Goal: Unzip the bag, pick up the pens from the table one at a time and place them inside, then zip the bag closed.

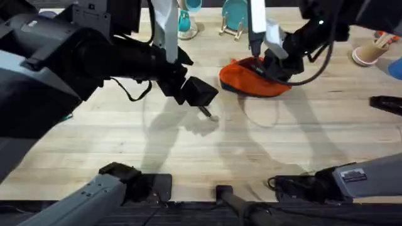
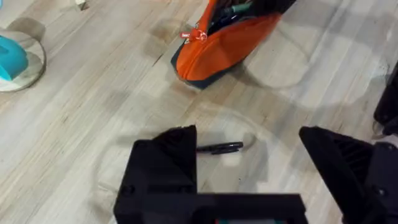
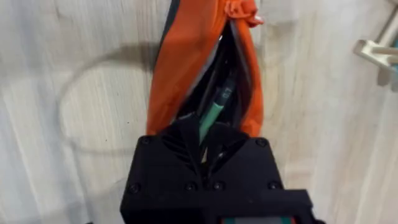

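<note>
The orange bag [image 1: 251, 80] lies on the table [image 1: 125, 138] right of centre, its zipper open and its dark lining showing [image 3: 180, 68]. My right gripper [image 1: 271, 63] sits in the bag's mouth, shut on the light green pen [image 3: 214, 112], which points down into the bag. The black pen [image 1: 206, 113] lies flat on the wood left of the bag. Well above it hovers my left gripper [image 1: 202, 100], open, and in the left wrist view the black pen [image 2: 221, 147] rests between the wide-spread fingers [image 2: 165, 168]. Beyond it the bag [image 2: 224, 46] shows a red zipper pull [image 2: 196, 35].
A teal round stand [image 1: 235, 16] and another teal object [image 1: 185, 22] stand at the back. A pink cup with sticks [image 1: 370, 51] is at the far right, with a black object [image 1: 386, 102] by the right edge. Bare wood stretches across the front.
</note>
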